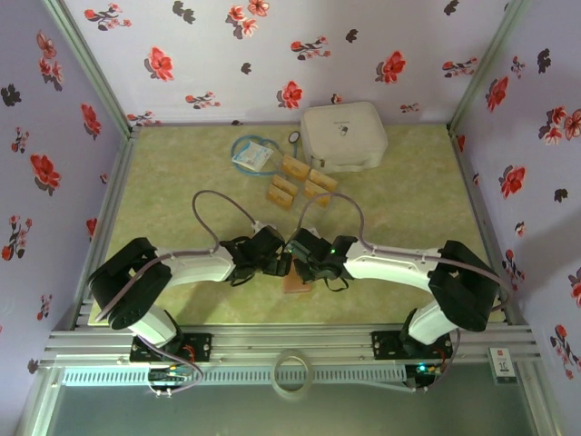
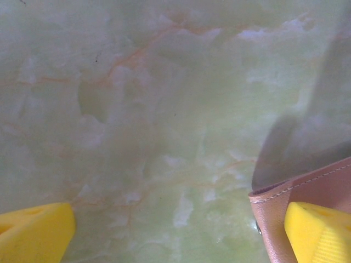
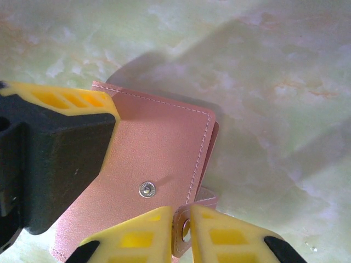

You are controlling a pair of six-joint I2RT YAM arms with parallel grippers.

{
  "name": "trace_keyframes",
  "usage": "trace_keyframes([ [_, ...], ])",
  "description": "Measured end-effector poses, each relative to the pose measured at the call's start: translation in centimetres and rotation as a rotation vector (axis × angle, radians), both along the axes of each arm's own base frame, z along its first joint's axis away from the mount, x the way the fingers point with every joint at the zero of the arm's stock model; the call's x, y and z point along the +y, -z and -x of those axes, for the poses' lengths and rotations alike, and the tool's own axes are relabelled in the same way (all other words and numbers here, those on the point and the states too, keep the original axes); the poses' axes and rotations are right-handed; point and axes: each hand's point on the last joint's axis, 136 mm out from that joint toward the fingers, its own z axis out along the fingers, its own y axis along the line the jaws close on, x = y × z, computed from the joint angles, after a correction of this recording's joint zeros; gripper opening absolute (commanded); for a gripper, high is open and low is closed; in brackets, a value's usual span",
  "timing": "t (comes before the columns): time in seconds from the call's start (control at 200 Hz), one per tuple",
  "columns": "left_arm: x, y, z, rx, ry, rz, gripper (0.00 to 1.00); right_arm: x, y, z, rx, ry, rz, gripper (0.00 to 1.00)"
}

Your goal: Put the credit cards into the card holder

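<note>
The card holder, a pinkish-brown folded wallet with a metal snap, lies flat on the green table near the front. My right gripper is still slightly open around its snap strap, which stands up between the two yellow fingers. My left gripper is open wide. One of its fingers rests on a corner of the card holder, and that same left finger shows on the wallet's left side in the right wrist view. From above, both grippers meet over the card holder. Several golden-tan credit cards lie further back.
A large white rounded case stands at the back, right of centre. A blue-white packet lies to its left, next to the cards. A tape roll sits on the frame in front of the arm bases.
</note>
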Motion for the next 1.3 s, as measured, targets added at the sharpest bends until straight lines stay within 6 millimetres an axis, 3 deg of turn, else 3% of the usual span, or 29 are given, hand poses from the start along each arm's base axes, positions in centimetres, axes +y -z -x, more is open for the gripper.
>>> trace_keyframes([
  [0.34, 0.0, 0.0, -0.1, -0.002, -0.001, 0.000, 1.00, -0.1, -0.1, 0.0, -0.001, 0.001, 0.007, 0.18],
  [0.53, 0.0, 0.0, -0.1, -0.004, -0.002, 0.000, 1.00, 0.0, -0.3, -0.2, -0.006, 0.002, 0.004, 0.16],
  [0.74, 0.0, 0.0, -0.1, -0.004, -0.002, 0.001, 1.00, 0.0, -0.3, -0.2, -0.007, 0.005, 0.005, 0.00],
  [1.295, -0.1, 0.0, -0.2, -0.010, -0.004, 0.003, 1.00, 1.2, -1.1, -1.0, 0.012, 0.031, -0.105, 0.00],
])
